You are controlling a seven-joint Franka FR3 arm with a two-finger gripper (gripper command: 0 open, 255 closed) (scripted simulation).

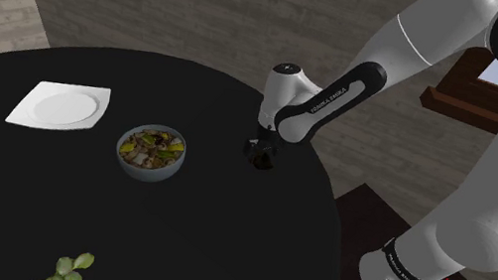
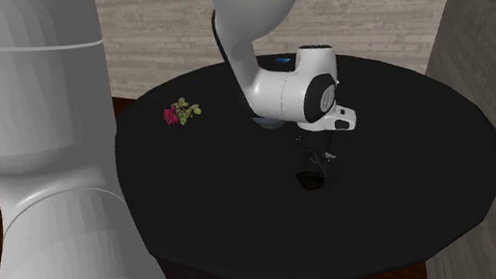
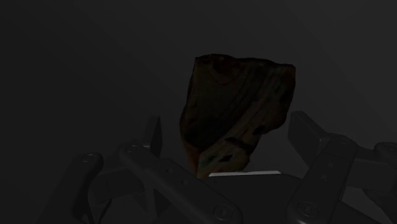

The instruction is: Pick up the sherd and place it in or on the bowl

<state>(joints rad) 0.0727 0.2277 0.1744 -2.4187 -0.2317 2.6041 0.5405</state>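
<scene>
Poised over sherd [image 3: 235, 108] nr tabletop [image 1: 223, 241] edge w/ gripper [image 1: 260, 154] spread apart; not gripped yet; to do: lift, drop in bowl [image 1: 147, 172]

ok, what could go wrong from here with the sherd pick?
1. The dark brown, jagged sherd tapers inside the open end effector, so it may twist or slip on closing.
2. The pale grey round bowl is full of food; the sherd could slide off.
3. Sherd and black round table barely contrast in the wrist view.

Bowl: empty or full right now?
Full: the bowl holds mixed brown and yellow food pieces up to its rim.
</scene>
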